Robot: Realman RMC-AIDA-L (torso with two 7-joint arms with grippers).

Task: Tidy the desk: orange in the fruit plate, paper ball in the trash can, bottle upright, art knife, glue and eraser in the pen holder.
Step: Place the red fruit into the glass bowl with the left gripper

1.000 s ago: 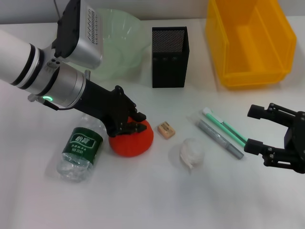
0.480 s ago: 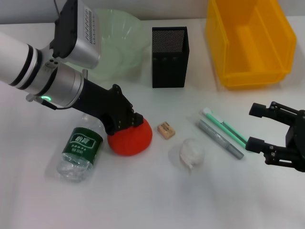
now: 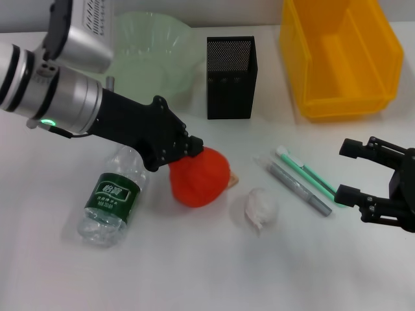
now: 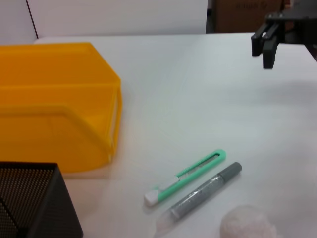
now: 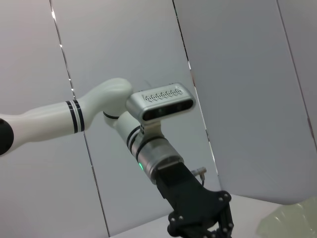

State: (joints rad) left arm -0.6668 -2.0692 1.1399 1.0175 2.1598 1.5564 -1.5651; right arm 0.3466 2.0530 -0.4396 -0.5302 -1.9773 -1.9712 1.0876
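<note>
My left arm reaches in from the left side of the desk, slanting down toward the middle. It is white with black rings, then silver with a small green light, then black at the end. My left gripper (image 3: 194, 150) is closed tight on the orange (image 3: 202, 176). My right gripper (image 3: 363, 178) sits near the right edge of the desk. Its black fingers (image 3: 353, 148) are spread wide and hold nothing. It points toward the middle of the desk.

You can see white print on the bottle's (image 3: 111, 205) green label (image 3: 111, 194), but it is unreadable.
</note>
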